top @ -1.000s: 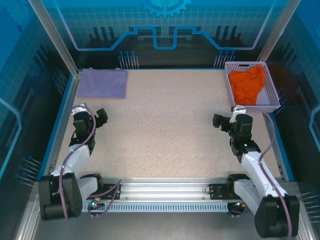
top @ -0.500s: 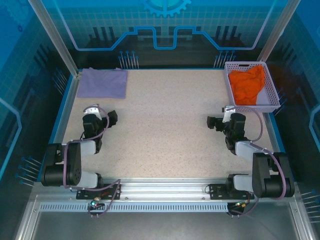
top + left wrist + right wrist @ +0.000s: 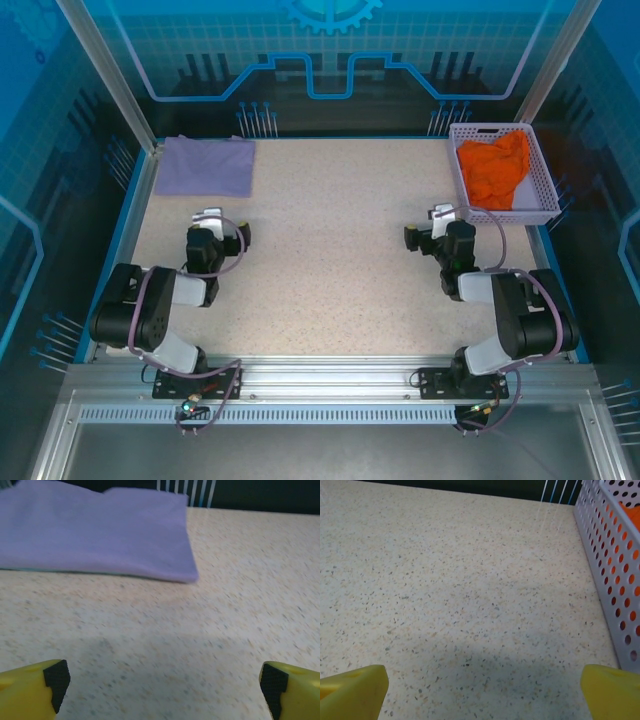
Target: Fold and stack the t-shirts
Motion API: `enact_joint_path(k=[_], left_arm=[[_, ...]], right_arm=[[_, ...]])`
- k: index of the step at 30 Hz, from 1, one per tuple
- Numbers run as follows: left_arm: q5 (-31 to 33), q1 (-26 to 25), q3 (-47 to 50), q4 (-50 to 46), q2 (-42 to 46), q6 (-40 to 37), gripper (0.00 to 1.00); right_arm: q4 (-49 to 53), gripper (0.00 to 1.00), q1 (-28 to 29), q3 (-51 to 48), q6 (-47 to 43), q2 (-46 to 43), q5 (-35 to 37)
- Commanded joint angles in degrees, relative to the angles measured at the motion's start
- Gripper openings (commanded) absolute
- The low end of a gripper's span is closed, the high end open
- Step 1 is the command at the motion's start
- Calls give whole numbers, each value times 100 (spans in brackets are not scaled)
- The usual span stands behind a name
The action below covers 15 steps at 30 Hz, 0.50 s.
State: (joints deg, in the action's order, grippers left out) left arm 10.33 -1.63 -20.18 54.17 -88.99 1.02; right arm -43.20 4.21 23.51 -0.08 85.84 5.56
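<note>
Lying flat: lavender t-shirt [image 3: 205,166], folded into a neat rectangle at the far left corner of the table [image 3: 330,270]. In the left wrist view the shirt [image 3: 95,535] sits flush on the surface, with its near edge straight and its right corner a little rounded.
Orange t-shirt [image 3: 495,170]: crumpled, unfolded, inside the basket [image 3: 503,214]. Orange cloth [image 3: 631,517] shows through the wall holes in the right wrist view.
Basket: pale lattice plastic at the far right corner of the table. Its perforated side wall [image 3: 610,565] runs down the right edge of the right wrist view.
Table: speckled beige top, bare between the two arms.
Left gripper [image 3: 238,236]: low over the table at left of centre, on the near side of the lavender t-shirt and apart from it. In its own camera the gripper [image 3: 165,680] has its yellow fingers with black pads [image 3: 56,677] spread wide, with nothing between them.
Right gripper [image 3: 415,238]: low over the table, on the near-left side of the basket, not touching it. In its own camera the gripper [image 3: 485,690] has its yellow fingers [image 3: 355,690] spread wide over bare table and holds nothing.
</note>
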Motion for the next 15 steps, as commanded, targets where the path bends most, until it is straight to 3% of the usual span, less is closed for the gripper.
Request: enact_joint_path(k=[1, 15], left_arm=[[117, 49, -83, -8, 27, 39, 99], [110, 49, -91, -29, 31, 39, 99]], right_arm=[[-56, 100, -30, 95, -17, 38, -26], [-39, 100, -46, 101, -6, 37, -59]])
